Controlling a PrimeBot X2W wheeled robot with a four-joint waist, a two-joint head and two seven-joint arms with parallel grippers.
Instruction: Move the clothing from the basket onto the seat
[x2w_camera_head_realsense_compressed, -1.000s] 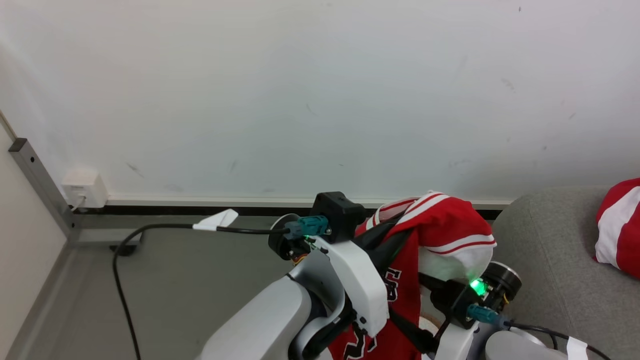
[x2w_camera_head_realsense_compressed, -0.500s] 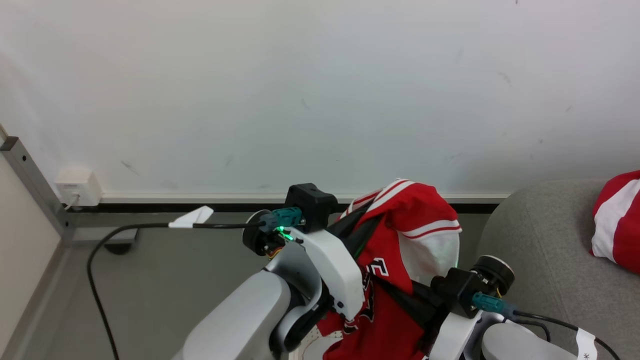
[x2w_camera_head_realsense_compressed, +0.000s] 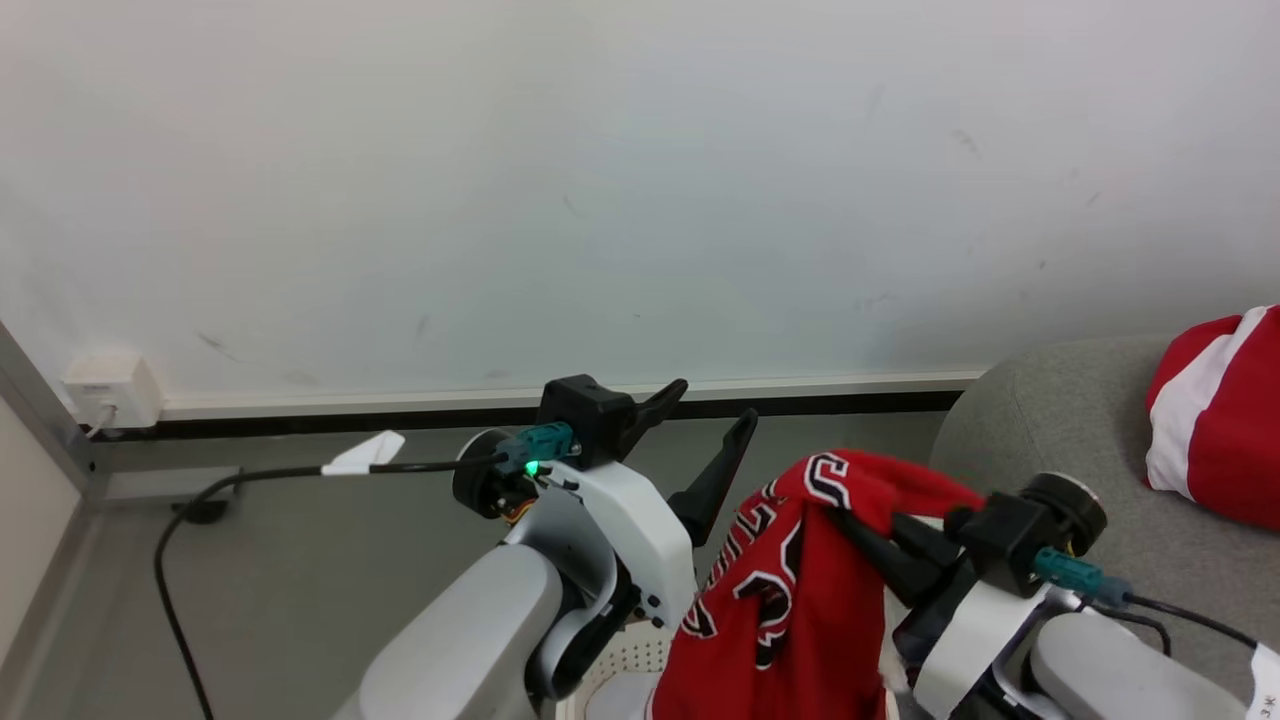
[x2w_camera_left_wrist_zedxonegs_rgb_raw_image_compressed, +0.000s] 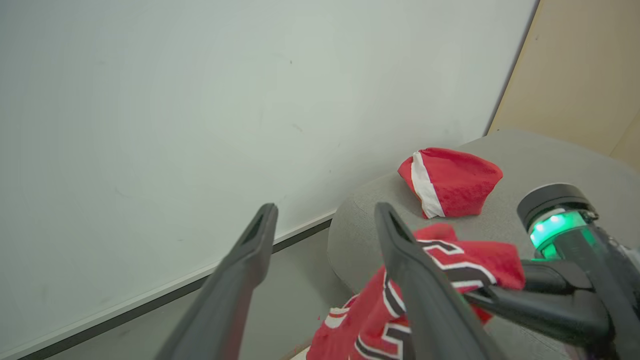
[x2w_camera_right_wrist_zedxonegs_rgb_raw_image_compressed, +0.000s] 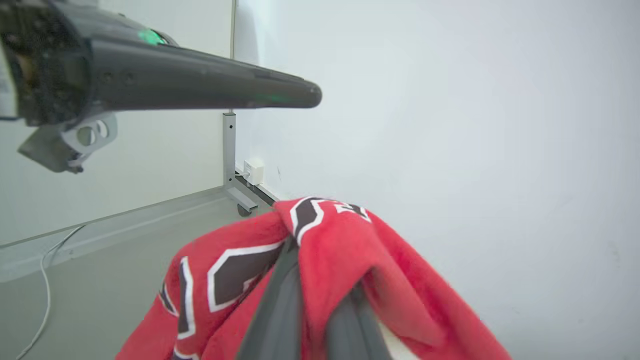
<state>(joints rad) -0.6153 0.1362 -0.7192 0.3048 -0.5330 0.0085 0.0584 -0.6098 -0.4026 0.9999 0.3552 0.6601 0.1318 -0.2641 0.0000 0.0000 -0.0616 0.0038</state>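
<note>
Clothing (x2w_camera_head_realsense_compressed: 775, 620), a red jersey with folded, unreadable black-and-white lettering, hangs clenched in the right gripper (x2w_camera_head_realsense_compressed: 842, 517); the left gripper (x2w_camera_head_realsense_compressed: 714, 402) stands released beside it.

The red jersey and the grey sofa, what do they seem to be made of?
The red jersey: thin, soft knit cloth, probably a synthetic sportswear fabric. It hangs limp and folds easily, with a matt surface and black-and-white lettering. The grey sofa: padded upholstery in a woven textile, matt. A fine weave texture and a rounded, cushioned arm show. The exact fibres of either cannot be told.
</note>
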